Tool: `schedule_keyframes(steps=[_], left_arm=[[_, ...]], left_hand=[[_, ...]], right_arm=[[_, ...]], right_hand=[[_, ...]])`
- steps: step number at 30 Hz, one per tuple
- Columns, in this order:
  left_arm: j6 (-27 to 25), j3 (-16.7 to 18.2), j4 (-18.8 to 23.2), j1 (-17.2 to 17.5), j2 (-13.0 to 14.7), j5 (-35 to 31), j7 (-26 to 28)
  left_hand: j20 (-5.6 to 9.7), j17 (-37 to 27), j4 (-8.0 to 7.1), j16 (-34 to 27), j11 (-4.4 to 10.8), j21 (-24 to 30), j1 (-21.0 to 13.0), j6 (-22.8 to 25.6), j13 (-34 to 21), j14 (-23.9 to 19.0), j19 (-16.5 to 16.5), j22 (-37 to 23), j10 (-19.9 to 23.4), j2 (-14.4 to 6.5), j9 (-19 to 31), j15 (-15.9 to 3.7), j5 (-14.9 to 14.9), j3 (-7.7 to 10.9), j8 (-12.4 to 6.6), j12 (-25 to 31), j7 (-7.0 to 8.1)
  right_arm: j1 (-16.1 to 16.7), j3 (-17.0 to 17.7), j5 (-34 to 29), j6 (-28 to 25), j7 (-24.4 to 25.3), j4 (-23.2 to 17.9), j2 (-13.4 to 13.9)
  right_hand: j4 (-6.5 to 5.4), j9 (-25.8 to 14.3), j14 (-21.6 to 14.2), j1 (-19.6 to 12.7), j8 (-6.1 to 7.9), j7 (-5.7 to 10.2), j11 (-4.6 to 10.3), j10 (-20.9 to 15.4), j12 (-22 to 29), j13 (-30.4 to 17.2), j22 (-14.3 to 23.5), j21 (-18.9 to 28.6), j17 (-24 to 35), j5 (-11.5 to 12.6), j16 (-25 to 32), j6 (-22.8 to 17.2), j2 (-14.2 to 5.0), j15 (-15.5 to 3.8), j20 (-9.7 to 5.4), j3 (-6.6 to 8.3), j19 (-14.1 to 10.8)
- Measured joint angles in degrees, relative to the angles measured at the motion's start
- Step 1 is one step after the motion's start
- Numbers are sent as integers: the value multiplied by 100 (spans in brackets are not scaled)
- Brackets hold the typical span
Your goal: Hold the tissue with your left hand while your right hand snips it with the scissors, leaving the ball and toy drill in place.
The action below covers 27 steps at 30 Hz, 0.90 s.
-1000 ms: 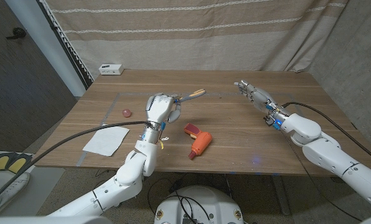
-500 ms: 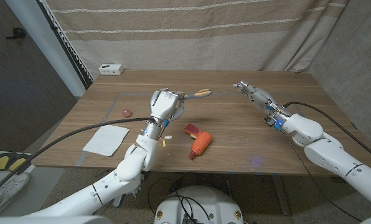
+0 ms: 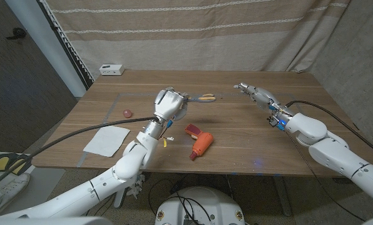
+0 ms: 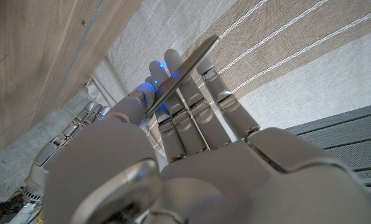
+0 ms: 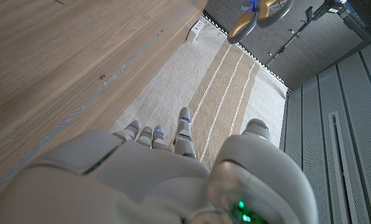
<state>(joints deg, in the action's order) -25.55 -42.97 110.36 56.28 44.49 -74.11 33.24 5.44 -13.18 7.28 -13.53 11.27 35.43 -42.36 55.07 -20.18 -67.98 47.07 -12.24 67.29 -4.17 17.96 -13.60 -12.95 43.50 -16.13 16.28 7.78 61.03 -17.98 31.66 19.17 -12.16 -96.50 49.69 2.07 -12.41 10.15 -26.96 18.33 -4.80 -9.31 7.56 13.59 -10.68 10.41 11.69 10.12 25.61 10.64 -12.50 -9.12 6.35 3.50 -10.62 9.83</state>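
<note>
The left arm comes in from the bottom left corner of the head view and runs up and inward over the table, its forearm raised and its wrist bent so that the left hand [image 3: 168, 103] sits above the tabletop near the middle. That hand grips the scissors [image 3: 202, 97], whose orange handles stick out toward the robot's right (the left wrist view shows a metal blade lying across the curled fingers [image 4: 192, 102]). The right arm enters from the bottom right corner, elbow low, forearm angled up and inward. The right hand [image 3: 256, 94] holds nothing, its fingers [image 5: 149, 137] stretched out straight and close together.
</note>
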Motion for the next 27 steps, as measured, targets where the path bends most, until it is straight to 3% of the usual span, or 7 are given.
schedule_keyframes(steps=[5,10,17,27], left_arm=[[81,-10,-24,-66,43,-149,-37],[136,-21,-36,-127,88,-350,-153],[81,-48,-73,-154,61,-584,-320],[-15,-74,-179,-197,-49,-729,-409]], left_hand=[[0,0,0,0,0,0,1,0,0,0,0,0,0,1,0,0,0,0,0,-13,0],[0,1,18,0,0,0,2,0,0,0,0,-1,0,2,-8,0,0,18,1,-18,0],[31,1,18,0,0,14,2,-1,-1,0,31,-1,0,2,-16,0,1,18,1,-19,0],[31,1,17,0,-12,45,3,-1,-1,0,31,5,39,3,-43,0,1,17,5,-42,-1]], right_arm=[[-23,-23,-25,-55,-18,-40,33],[-41,-40,-78,-80,-11,-77,44],[-54,-44,-132,-112,39,-126,58],[19,-21,-196,-228,152,-302,152]], right_hand=[[54,-27,0,-142,0,-31,-20,-20,0,0,0,0,0,29,0,-31,6,0,23,54,19],[152,-79,0,-318,97,-31,2,-186,40,0,0,0,0,29,0,-174,1,0,42,152,0],[183,-106,0,-379,118,-31,0,-225,62,0,0,50,0,29,0,-236,2,0,29,183,-54],[290,-159,-23,-536,226,20,20,-266,61,0,0,50,1,67,0,-409,8,-22,279,290,-70]])
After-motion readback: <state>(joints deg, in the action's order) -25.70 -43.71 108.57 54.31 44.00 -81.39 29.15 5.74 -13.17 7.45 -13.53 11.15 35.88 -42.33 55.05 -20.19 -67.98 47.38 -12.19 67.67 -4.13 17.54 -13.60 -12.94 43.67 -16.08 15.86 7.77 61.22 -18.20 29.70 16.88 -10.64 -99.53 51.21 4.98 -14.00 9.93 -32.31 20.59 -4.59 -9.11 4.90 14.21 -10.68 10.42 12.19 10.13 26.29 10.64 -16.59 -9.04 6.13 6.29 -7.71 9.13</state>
